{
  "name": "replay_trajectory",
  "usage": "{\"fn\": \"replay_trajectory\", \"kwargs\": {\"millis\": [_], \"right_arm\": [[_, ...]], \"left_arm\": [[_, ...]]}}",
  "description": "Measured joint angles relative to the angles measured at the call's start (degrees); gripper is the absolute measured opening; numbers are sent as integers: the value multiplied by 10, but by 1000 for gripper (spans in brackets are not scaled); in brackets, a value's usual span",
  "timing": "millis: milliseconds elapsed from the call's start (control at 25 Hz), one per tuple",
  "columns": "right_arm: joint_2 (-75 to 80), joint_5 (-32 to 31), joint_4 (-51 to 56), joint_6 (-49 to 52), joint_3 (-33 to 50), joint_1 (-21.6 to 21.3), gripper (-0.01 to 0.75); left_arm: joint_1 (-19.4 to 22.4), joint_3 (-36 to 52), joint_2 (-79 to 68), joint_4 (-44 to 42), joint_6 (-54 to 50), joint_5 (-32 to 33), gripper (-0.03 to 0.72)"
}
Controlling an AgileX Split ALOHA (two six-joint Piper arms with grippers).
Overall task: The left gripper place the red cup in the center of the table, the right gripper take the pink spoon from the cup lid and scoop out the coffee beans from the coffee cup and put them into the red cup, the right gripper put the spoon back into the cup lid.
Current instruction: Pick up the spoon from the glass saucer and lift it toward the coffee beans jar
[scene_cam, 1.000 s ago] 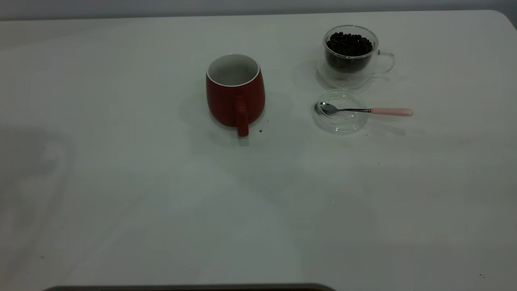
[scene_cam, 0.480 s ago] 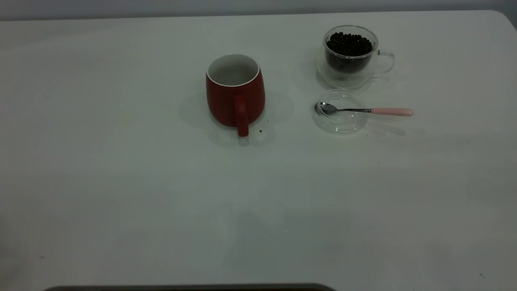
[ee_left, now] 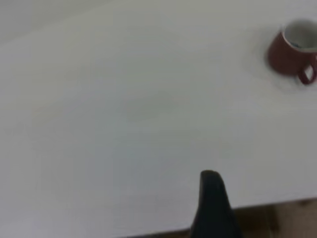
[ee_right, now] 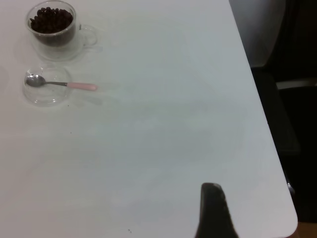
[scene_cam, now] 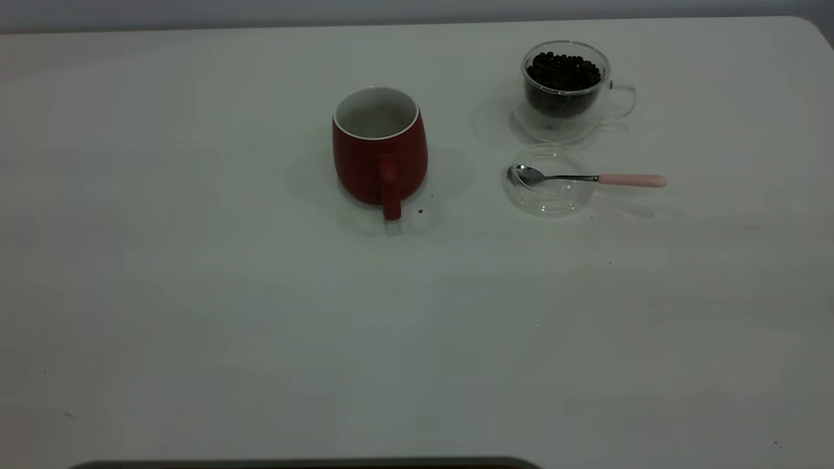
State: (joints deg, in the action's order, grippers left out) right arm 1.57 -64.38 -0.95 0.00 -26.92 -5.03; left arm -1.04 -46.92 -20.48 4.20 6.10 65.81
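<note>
Red ceramic cup (scene_cam: pixel 380 148) stands mid-table, well ahead of both grippers, with the spoon pickup apparently next.

White tabletop (scene_cam: pixel 195 293) carries the round clear glass cup lid (scene_cam: pixel 548 180), far ahead of the right gripper (ee_right: pixel 214 210) at the table's edge; the steel-bowled, pink-handled spoon (scene_cam: pixel 589 177) lies across it, just beside the clear double-walled glass coffee cup (scene_cam: pixel 565 91) heaped with dark coffee beans (scene_cam: pixel 563 70). The left gripper (ee_left: pixel 212 203) hangs near the table's edge, far from the red cup. One finger shows per gripper, so I cannot tell their opening. Judged next: a long reach onto the slim handle. No writing or brand is readable.
</note>
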Motion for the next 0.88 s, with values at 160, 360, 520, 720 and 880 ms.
{"fn": "replay_trajectory", "kwargs": {"millis": [160,360,520,720,880], "right_arm": [[0,0,0,0,0,0,537],[0,0,0,0,0,0,537],[0,0,0,0,0,0,537],[0,0,0,0,0,0,537],[0,0,0,0,0,0,537]], "left_arm": [[-18,68,80,4,0,7,586],[-19,130,154,6,0,8,586],[-19,166,179,6,0,8,586],[-19,189,181,6,0,-2,586],[-19,190,181,6,0,-5,586]]}}
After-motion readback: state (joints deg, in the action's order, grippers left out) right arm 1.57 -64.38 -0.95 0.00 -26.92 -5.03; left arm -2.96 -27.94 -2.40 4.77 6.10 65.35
